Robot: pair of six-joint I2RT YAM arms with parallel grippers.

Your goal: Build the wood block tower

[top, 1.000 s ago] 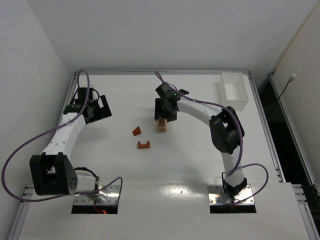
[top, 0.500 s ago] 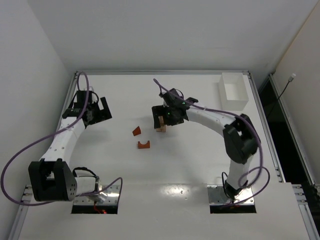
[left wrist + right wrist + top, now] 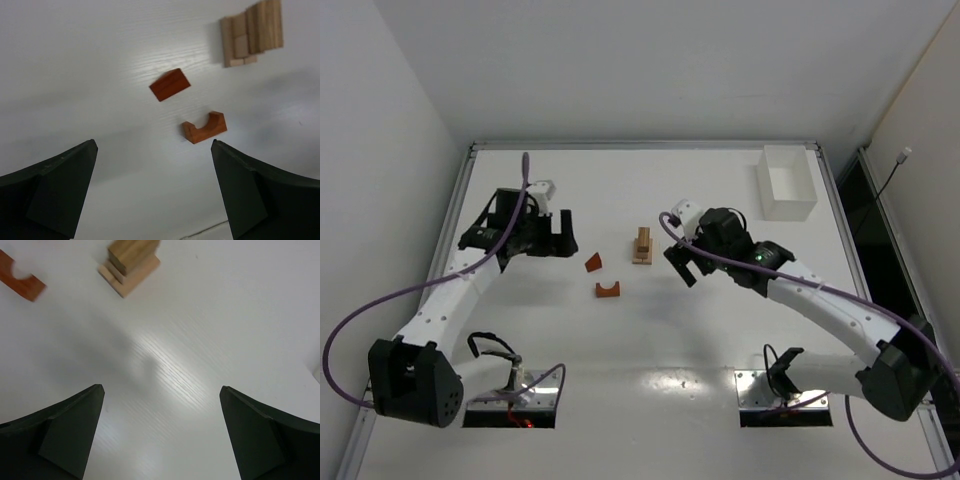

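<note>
A partly built wood block tower [image 3: 642,245], a narrow stack of pale tan pieces, stands mid-way across the white table [image 3: 650,340]. A reddish-orange wedge [image 3: 170,84] and arch [image 3: 204,127] lie near it, toward the left arm. The left gripper [image 3: 153,145] and right gripper [image 3: 161,388] hover empty, jaws spread. The blocks look light, rigid and smooth: pinch flat parallel faces, since the stack would probably topple easily

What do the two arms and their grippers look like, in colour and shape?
The left arm and right arm have white tubular links and black joint housings. A purple cable loops along each. The left gripper and right gripper are black, with two wedge-shaped fingers.
</note>
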